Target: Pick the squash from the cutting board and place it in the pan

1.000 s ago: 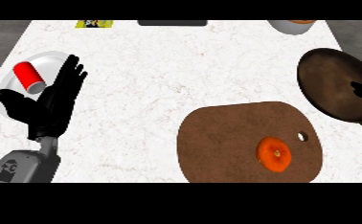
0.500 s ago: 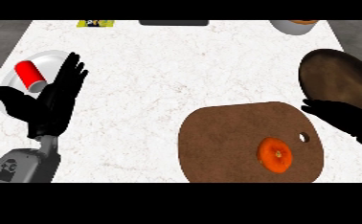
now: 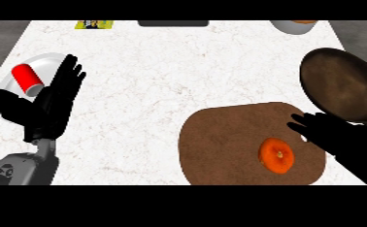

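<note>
Now the right hand (image 3: 331, 136) has come further in over the cutting board (image 3: 222, 143), fingers spread, holding nothing. The squash (image 3: 276, 155) lies on the board just beside it. A bump from those fingers could roll it off, away from the pan (image 3: 337, 83).

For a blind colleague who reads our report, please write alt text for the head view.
An orange squash lies on a brown cutting board, with the robot's open right hand just to its right, at the board's edge. A dark pan lies at the right, beyond the board; the open left hand rests at the far left.
</note>
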Controlling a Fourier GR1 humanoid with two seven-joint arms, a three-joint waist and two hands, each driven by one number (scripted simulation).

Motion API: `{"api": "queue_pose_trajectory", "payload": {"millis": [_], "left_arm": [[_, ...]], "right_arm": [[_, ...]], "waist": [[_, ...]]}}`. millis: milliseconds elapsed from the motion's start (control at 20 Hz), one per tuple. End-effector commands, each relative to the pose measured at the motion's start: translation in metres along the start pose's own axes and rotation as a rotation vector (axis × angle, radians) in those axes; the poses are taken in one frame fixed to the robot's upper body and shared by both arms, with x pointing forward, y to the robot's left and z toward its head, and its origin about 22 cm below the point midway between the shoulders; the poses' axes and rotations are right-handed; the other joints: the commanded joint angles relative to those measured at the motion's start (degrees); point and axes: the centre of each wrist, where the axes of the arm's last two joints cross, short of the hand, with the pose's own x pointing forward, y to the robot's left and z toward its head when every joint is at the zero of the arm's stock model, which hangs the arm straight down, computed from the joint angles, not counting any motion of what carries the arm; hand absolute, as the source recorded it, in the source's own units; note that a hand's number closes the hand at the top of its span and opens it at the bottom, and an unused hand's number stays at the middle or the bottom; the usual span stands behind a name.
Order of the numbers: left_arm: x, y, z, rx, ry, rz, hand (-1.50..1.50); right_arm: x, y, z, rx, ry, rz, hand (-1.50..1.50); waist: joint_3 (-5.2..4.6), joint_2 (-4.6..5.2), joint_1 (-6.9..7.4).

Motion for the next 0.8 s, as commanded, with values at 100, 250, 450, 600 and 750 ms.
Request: {"api": "queue_pose_trajectory", "payload": {"millis": [100, 250, 450, 600, 750], "left_arm": [[-0.003, -0.011, -0.003, 0.007, -0.007, -0.005, 0.00], [-0.009, 0.012, 0.013, -0.006, -0.010, -0.013, 0.00], [0.005, -0.002, -0.006, 0.004, 0.000, -0.013, 0.00], [0.001, 0.002, -0.010, -0.008, -0.002, 0.013, 0.00], [0.002, -0.005, 0.008, -0.009, -0.007, 0.004, 0.00]], "right_arm": [[0.033, 0.011, -0.003, -0.051, 0.061, 0.089, -1.50], [0.055, 0.008, 0.002, -0.063, 0.067, 0.073, -1.50], [0.055, 0.007, -0.011, -0.056, 0.041, 0.059, -1.50], [0.074, 0.021, -0.021, -0.023, 0.082, 0.081, -1.50], [0.062, 0.029, -0.040, -0.004, 0.129, 0.076, -1.50]], "waist": [[0.02, 0.03, -0.10], [-0.01, -0.04, 0.12], [0.02, 0.02, -0.10], [0.01, 0.02, -0.10], [0.03, 0.01, 0.12]]}}
